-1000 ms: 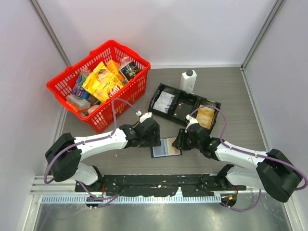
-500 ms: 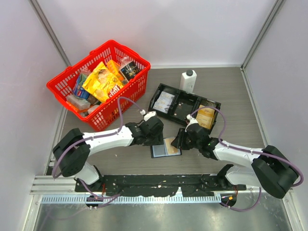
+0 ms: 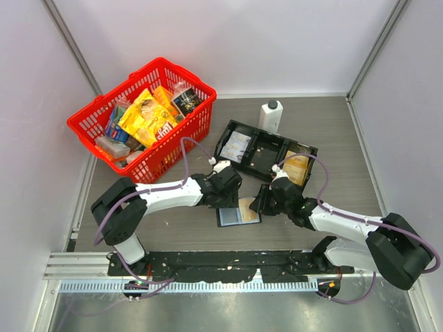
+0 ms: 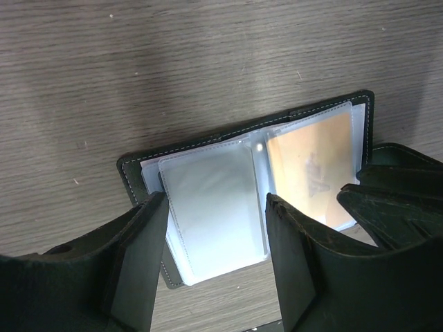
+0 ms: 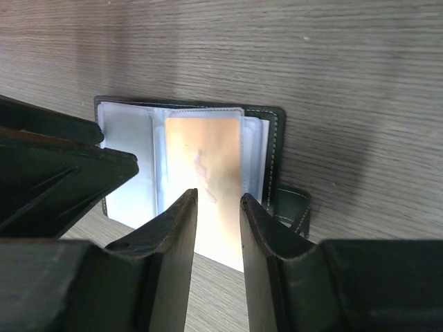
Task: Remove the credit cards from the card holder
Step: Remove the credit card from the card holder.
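The black card holder [image 3: 228, 220] lies open on the table between my two arms. In the left wrist view its left sleeve holds a grey card [image 4: 211, 207] and its right one a golden-yellow card [image 4: 311, 169]. My left gripper [image 4: 216, 200] hovers open over the grey card, one finger at each side of that sleeve. My right gripper [image 5: 218, 195] stands partly closed over the golden-yellow card [image 5: 204, 155], which sticks out past the holder's near edge [image 5: 273, 159]. Seen from above, the left gripper [image 3: 228, 197] and right gripper [image 3: 265, 203] face each other across the holder.
A long black tray [image 3: 266, 158] lies behind the holder with a pale card [image 3: 239, 146] and a golden-yellow card [image 3: 295, 168] in its end compartments. A white bottle [image 3: 270, 115] stands behind it. The red basket [image 3: 187, 76] of groceries is at the back left.
My left arm has moved right, bringing its gripper over the holder's left half, and its jaws have narrowed a little. The right gripper has hardly moved.
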Controlling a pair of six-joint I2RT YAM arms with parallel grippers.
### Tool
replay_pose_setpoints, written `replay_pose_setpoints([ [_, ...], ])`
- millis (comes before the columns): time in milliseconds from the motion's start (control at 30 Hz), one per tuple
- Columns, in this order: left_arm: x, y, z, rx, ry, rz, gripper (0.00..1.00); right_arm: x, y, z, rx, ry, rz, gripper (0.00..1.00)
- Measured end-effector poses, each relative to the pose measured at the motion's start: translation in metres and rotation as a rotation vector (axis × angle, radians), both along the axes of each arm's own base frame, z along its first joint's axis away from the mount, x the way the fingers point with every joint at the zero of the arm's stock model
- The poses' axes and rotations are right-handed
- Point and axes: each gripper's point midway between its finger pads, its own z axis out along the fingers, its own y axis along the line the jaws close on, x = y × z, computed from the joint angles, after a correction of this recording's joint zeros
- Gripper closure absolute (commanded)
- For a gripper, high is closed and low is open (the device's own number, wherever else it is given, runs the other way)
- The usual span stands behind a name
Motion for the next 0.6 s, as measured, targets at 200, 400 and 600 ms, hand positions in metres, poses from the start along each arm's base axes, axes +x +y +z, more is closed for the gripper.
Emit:
replay_pose_setpoints([
  [200, 0.001, 0.0, -0.001, 0.006, -0.003, -0.011, 0.39, -0.006, -0.012, -0.006, -0.045, 0.027, -0.027, 0.64],
  [400, 0.0, -0.001, -0.002, 0.007, 0.002, -0.012, 0.39, -0.006, -0.012, -0.008, -0.044, 0.036, -0.033, 0.64],
  [600, -0.002, -0.002, -0.006, 0.012, 0.019, -0.016, 0.4, -0.004, -0.01, -0.008, -0.04, 0.039, -0.034, 0.65],
])
